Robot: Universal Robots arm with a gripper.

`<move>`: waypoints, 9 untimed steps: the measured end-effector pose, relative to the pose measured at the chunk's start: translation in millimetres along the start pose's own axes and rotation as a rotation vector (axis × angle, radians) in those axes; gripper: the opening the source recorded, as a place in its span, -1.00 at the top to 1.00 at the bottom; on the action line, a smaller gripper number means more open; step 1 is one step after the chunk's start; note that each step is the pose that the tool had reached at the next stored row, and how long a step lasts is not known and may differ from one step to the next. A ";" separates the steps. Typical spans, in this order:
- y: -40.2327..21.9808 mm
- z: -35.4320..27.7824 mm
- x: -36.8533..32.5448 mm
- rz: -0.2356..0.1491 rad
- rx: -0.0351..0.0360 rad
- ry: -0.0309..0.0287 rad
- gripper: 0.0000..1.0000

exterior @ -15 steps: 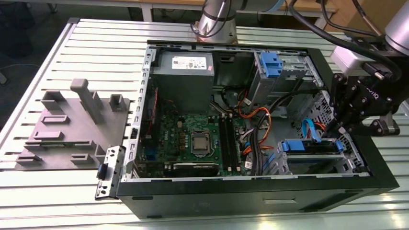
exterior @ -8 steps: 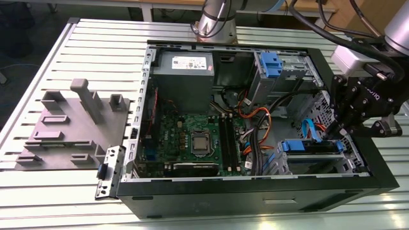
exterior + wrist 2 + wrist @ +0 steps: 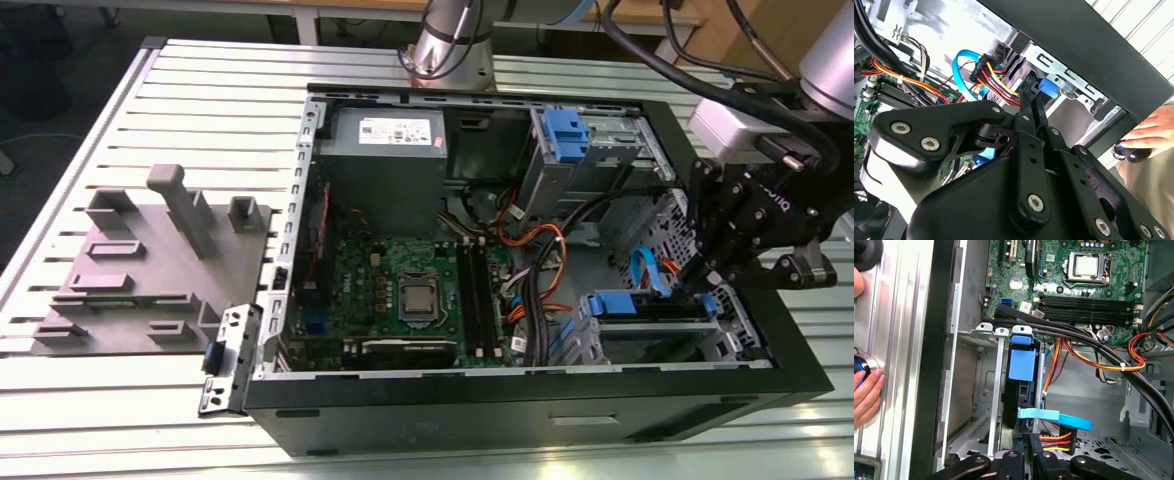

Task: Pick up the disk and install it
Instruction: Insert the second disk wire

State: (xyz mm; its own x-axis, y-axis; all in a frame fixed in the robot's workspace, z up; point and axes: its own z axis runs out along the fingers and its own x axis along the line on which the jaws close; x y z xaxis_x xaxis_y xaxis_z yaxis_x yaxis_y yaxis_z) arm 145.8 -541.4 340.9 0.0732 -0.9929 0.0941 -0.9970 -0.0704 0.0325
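The computer case (image 3: 534, 400) lies open on the slatted table (image 3: 134, 400), toward its edge at the exterior view's right, with the fixture block (image 3: 147, 270) beside it toward the opposite edge. Inside, the motherboard (image 3: 400, 290) sits mid-case, the power supply (image 3: 387, 135) behind it. The disk (image 3: 650, 306) sits in the drive cage at the case's near corner on the exterior view's right, the gripper (image 3: 701, 275) directly above it.

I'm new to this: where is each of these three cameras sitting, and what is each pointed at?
Exterior view: off the arm, above, looking down into the open computer case; the arm and claw reach in at the exterior view's right.
First wrist view: on the arm, facing the drive bay with the disk; a person's hand outside the case.
Second wrist view: on the arm, behind the claw's black links.
Both wrist views share the hand and blue cable.
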 end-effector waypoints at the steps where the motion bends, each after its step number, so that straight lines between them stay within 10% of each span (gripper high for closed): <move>1: 0.0 0.1 0.0 0.000 0.0000 0.0001 0.67; 9: 1.1 0.8 0.2 0.018 -0.0017 -0.0007 0.67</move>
State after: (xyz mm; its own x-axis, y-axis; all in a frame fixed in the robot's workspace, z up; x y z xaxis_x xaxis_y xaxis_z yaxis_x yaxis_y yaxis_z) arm 144.7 -541.7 340.1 0.0547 -0.9941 0.0940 -0.9981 -0.0519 0.0325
